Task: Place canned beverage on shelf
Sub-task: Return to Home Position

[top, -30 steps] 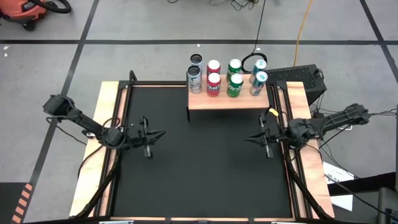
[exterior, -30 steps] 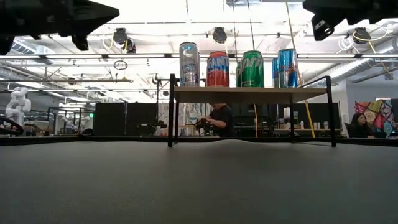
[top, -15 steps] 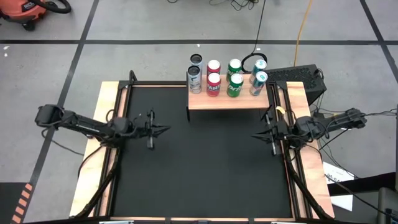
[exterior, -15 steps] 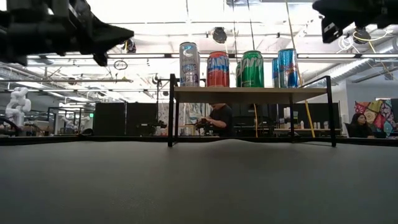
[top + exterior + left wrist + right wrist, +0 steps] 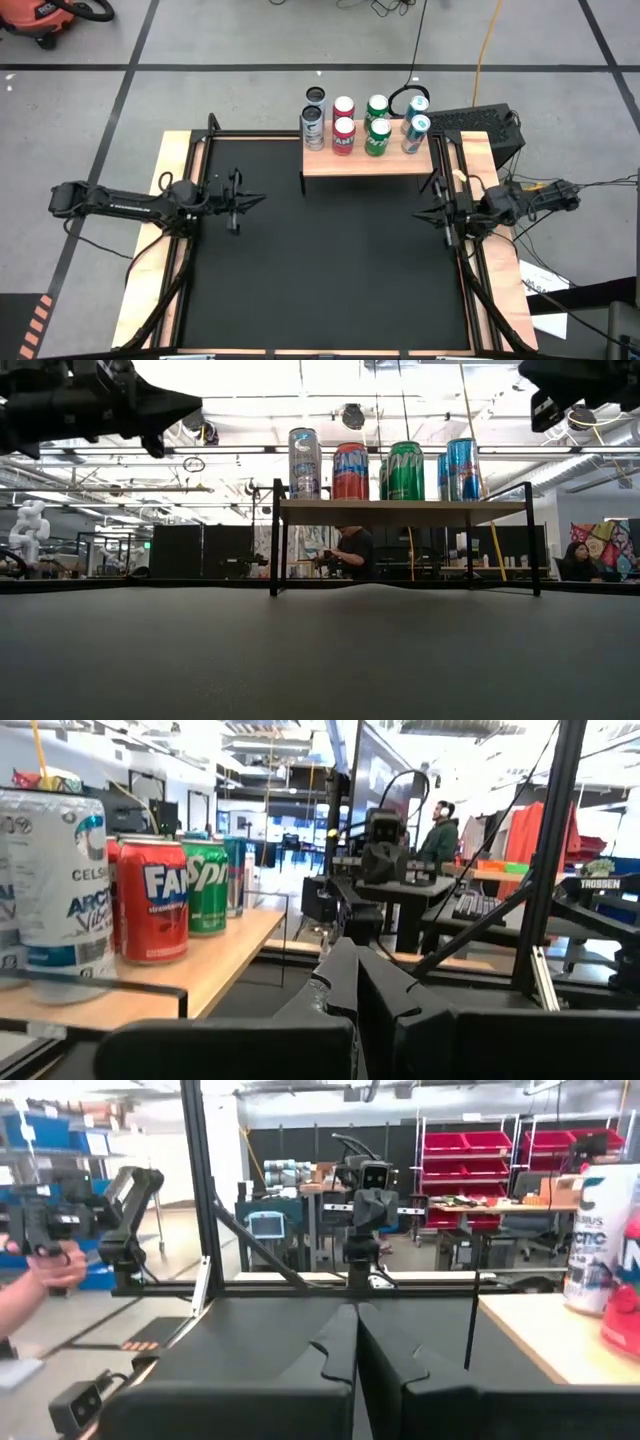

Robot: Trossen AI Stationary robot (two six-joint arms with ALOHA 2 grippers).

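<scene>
The shelf [image 5: 368, 162], a light-wood board on thin black legs, stands at the table's far edge. Several cans stand upright on it in two rows: silver [image 5: 313, 128], red [image 5: 343, 135], green [image 5: 377, 136] and blue-white [image 5: 415, 133]; they also show in the low view [image 5: 350, 470]. My left gripper [image 5: 262, 200] is shut and empty above the table's left side. My right gripper [image 5: 416, 212] is shut and empty above the table's right side. Both point toward the table's middle.
The black table top [image 5: 330, 260] lies between the arms, framed by a black rail and wood border [image 5: 180, 160]. A black box and cables [image 5: 480, 120] sit beyond the shelf's right end. A person's hand [image 5: 35, 1280] shows in the room beyond the table.
My left gripper has drawn back toward the table's left edge and a little toward the far edge, its arm stretching out flatter. My right gripper has drawn back toward the table's right edge. Both stay shut and empty. The cans and shelf have not moved.
</scene>
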